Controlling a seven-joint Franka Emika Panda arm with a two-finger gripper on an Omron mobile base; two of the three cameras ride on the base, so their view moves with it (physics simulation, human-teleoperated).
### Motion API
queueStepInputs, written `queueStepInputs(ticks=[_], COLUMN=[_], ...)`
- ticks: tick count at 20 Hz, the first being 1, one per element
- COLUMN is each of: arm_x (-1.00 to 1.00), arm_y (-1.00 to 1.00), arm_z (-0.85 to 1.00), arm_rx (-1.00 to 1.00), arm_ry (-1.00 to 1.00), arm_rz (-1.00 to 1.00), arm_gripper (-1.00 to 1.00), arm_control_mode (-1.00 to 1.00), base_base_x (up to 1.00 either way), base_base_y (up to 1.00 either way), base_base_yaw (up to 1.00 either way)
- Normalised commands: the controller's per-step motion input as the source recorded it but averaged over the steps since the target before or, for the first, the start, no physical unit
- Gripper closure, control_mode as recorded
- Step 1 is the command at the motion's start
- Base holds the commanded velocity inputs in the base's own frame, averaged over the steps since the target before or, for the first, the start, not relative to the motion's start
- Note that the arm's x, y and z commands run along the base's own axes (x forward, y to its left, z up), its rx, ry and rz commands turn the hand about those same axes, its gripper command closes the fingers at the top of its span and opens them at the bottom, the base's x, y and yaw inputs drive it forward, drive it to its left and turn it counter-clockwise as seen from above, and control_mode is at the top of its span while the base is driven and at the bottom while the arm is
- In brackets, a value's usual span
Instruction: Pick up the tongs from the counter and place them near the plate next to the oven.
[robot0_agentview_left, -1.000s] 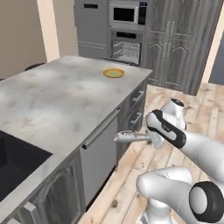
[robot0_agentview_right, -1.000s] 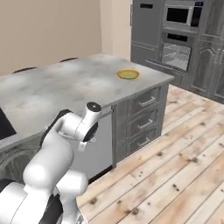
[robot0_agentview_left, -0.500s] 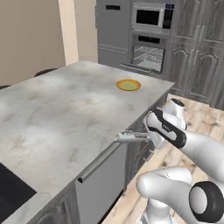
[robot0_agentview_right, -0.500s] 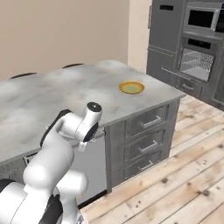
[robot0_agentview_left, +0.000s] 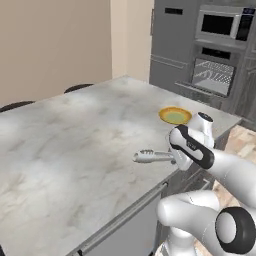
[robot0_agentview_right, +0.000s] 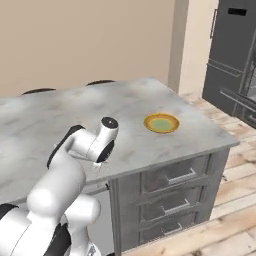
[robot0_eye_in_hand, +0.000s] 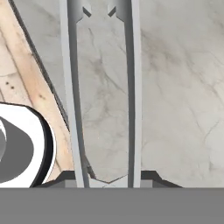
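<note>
Tongs (robot0_agentview_left: 152, 156) were clamped in gripper (robot0_agentview_left: 172, 157), held level above near edge of counter (robot0_agentview_left: 75, 145), tips pointing left. Hand view showed both arms (robot0_eye_in_hand: 131, 92) running up over marble. Plate (robot0_agentview_left: 175, 115) sat at far right corner, oven (robot0_agentview_left: 214, 76) beyond it. Step judged: carry phase. Next move called for reaching toward plate, lowering tongs beside it, then releasing.

I read the counter (robot0_agentview_left: 75, 135) top as grey-white marbled stone with darker veins; its drawer fronts (robot0_agentview_right: 172, 192) are grey wood-grain. The plate (robot0_agentview_right: 161, 122) is yellow — greenish toward the centre. The tongs (robot0_eye_in_hand: 103, 87) are plain silver-grey. The oven (robot0_agentview_left: 214, 75) is stainless — door glass clear, pale racks showing through.
</note>
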Motion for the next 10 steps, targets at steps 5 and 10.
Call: queueStepInputs(ticks=[5, 10], arm_x=[0.00, 0.00], arm_y=[0.00, 0.00], arm_z=[0.00, 0.00], arm_rx=[0.00, 0.00], arm_ry=[0.00, 0.00], arm_rz=[0.00, 0.00], arm_gripper=[1.00, 1.00], arm_control_mode=[1.00, 1.00], base_base_x=[0.70, 0.39], base_base_y=[-0.49, -0.57], base_base_yaw=[0.44, 0.45])
